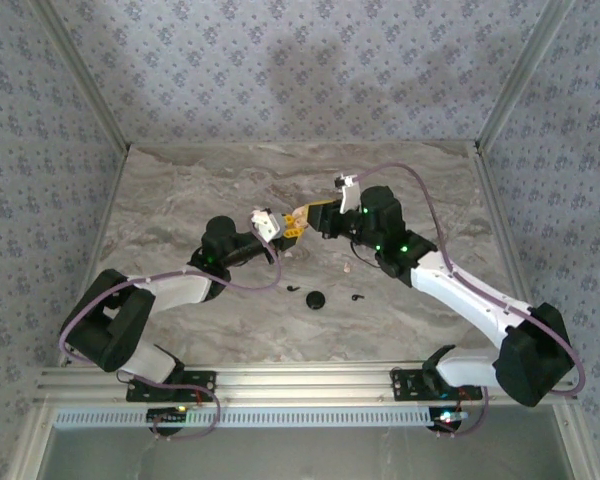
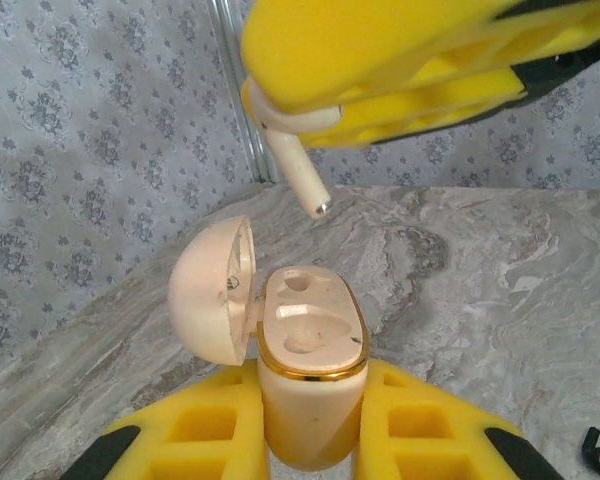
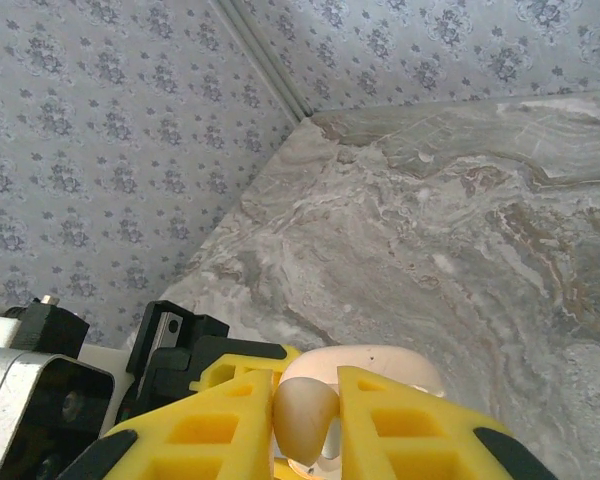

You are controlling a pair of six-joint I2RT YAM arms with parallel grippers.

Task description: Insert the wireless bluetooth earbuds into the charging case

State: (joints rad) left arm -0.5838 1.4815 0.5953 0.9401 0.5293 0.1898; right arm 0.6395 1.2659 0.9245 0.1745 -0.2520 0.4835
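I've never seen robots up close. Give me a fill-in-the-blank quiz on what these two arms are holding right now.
The left gripper is shut on a cream charging case whose lid stands ____. The right gripper pinches a cream earbud by its bud, so its ____ sticks out toward the case. Both sockets in the case are ____. The case's rim is coloured ____.
Missing words: open; stem; empty; gold.

Left tool, right tool clamped, facing, close together; arms raised.
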